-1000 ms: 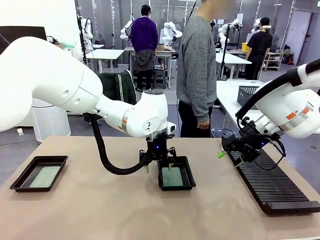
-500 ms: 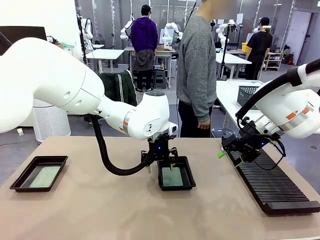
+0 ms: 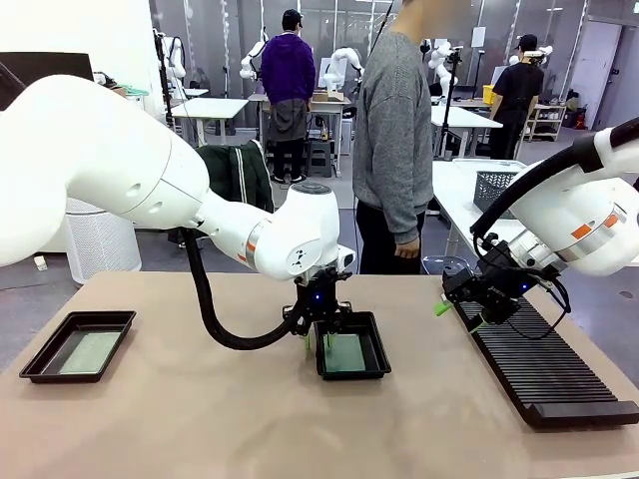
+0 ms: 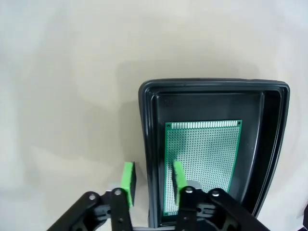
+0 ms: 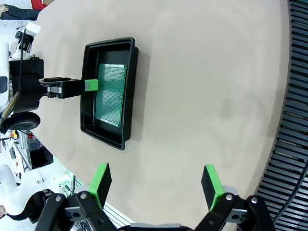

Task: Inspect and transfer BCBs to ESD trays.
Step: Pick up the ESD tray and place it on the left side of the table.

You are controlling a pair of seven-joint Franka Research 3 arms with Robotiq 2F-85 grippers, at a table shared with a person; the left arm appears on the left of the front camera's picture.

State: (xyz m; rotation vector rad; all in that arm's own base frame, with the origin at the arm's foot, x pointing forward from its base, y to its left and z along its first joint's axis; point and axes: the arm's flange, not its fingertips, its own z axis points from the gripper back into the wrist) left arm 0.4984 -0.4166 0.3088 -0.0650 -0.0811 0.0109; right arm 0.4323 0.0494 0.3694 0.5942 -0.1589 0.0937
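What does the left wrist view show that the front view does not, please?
Left wrist view alone: the left tool's pads straddle the left wall of the middle tray, one outside, one over the board, whose hole grid is plain. Front view alone: a second tray with its own board at the table's left, the slotted rack, the open right tool and a person. Both: the middle tray with its green board lying flat inside.

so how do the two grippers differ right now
The left gripper has its jaws partly closed, straddling the rim of the middle ESD tray; the right gripper is wide open with nothing between its pads. The left sits low at the tray; the right hovers near the slotted rack. Both have green pads.
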